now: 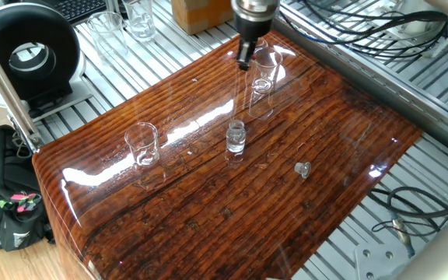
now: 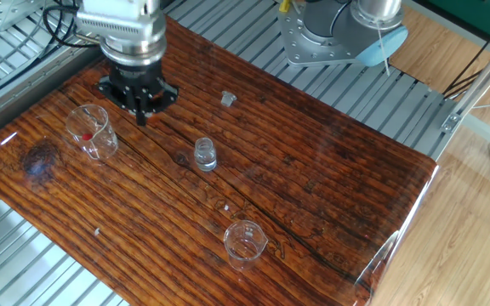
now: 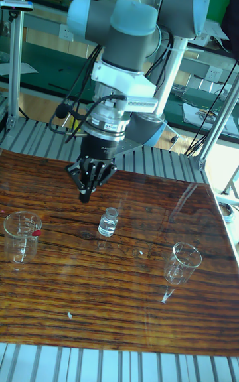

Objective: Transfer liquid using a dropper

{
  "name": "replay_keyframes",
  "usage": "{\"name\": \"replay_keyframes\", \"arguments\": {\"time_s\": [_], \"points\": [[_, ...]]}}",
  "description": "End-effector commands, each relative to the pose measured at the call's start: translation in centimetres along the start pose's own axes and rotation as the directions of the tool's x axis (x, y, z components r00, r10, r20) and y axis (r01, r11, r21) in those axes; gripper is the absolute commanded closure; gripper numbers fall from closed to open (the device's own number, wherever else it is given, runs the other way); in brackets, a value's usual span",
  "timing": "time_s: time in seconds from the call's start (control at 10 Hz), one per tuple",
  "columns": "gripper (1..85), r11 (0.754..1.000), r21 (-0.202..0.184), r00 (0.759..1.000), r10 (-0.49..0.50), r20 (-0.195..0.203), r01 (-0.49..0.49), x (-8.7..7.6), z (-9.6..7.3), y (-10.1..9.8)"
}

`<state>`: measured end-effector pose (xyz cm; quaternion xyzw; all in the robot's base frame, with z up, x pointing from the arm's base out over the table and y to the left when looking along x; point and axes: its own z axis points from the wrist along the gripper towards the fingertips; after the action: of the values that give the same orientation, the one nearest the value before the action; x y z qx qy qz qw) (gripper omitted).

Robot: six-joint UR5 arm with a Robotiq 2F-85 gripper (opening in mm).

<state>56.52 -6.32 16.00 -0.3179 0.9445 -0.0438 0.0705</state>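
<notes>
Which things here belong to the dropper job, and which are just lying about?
Job: gripper, dropper in its beaker, vial, probably the second beaker.
Lying about: small cap, backpack, cardboard box, glassware off the table.

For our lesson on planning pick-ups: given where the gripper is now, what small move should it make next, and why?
Probably shift the gripper sideways until it is over the dropper, whose red bulb shows inside the beaker. The gripper hangs beside that beaker, not above it, with nothing visibly held, so it cannot yet descend on the bulb.
</notes>
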Motion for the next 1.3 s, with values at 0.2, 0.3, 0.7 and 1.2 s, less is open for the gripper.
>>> {"name": "replay_keyframes", "arguments": {"time_s": [0.2, 0.3, 0.7, 1.2], "points": [[83.7, 0.996, -0.024, 0.990, -0.078, 0.120, 0.082, -2.2, -1.4, 0.1], [84.0, 0.997, -0.055, 0.997, -0.050, 0.066, 0.053, -0.8, -1.3, 0.7], [84.0, 0.992, -0.117, 0.987, 0.038, -0.156, -0.057, 4.8, -1.7, 2.4], [83.7, 0.995, -0.098, 0.998, -0.015, -0.066, 0.009, 2.2, -1.8, -0.6]]}}
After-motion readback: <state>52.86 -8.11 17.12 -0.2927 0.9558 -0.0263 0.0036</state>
